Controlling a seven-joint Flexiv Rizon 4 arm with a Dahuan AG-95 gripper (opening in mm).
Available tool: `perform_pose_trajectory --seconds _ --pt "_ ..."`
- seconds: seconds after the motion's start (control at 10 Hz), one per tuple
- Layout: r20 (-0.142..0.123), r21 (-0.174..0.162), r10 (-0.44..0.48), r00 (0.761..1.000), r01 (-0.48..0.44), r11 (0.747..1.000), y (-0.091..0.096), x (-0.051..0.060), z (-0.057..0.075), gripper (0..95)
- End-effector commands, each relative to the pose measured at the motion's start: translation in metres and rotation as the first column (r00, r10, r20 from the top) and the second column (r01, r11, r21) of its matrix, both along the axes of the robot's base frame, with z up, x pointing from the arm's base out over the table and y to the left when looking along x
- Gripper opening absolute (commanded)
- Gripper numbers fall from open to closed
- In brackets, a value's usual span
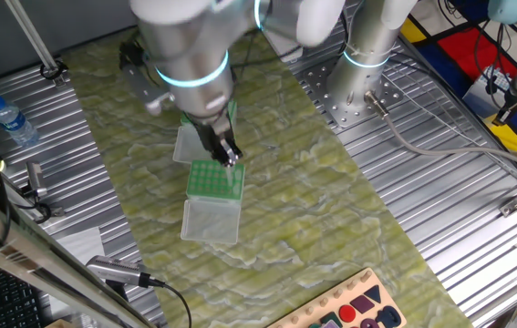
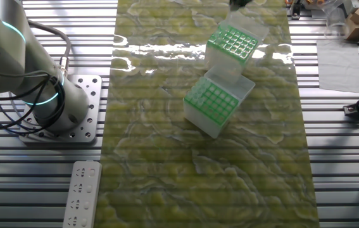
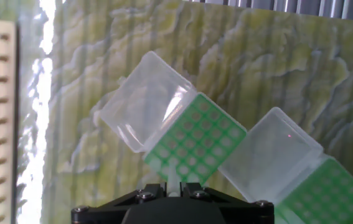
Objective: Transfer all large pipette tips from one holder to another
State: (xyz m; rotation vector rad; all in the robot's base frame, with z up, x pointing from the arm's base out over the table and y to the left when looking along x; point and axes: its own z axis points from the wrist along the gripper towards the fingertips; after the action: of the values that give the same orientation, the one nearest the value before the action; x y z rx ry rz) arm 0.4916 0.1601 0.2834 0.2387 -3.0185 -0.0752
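Two green-topped holders stand on the mat with their clear lids folded open. In the hand view, the nearer holder lies just beyond my fingers and the other holder is at the lower right. My gripper is shut on a large pipette tip, a whitish cone pointing toward the near edge of the nearer holder's grid. One fixed view shows the gripper hanging just above the front holder. The other fixed view shows both holders. I cannot tell whether their cells hold tips.
A wooden board with coloured shapes lies at the mat's near edge. A water bottle stands on the ribbed metal at left. A second arm's base rises at the back right. A white power strip lies beside the mat.
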Motion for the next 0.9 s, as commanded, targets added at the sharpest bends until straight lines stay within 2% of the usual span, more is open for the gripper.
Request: perform_pose_trajectory --seconds 0.1,0.3,0.4,0.5,0.6,0.9 --pt "-0.023 0.001 0.038 0.999 -0.038 0.999 -0.013 -0.001 0.028 0.0" --pt "-0.036 -0.012 0.097 0.995 -0.097 0.995 -0.03 0.0 0.048 0.0" --pt "-0.039 -0.023 0.14 0.989 -0.141 0.99 -0.043 -0.002 0.053 0.0" --pt "-0.039 -0.03 0.167 0.985 -0.168 0.985 -0.053 -0.004 0.056 0.0" --pt "-0.042 -0.039 0.237 0.971 -0.239 0.97 -0.072 -0.008 0.06 0.0" --pt "-0.049 -0.048 0.351 0.935 -0.353 0.934 -0.112 -0.013 0.057 0.0"
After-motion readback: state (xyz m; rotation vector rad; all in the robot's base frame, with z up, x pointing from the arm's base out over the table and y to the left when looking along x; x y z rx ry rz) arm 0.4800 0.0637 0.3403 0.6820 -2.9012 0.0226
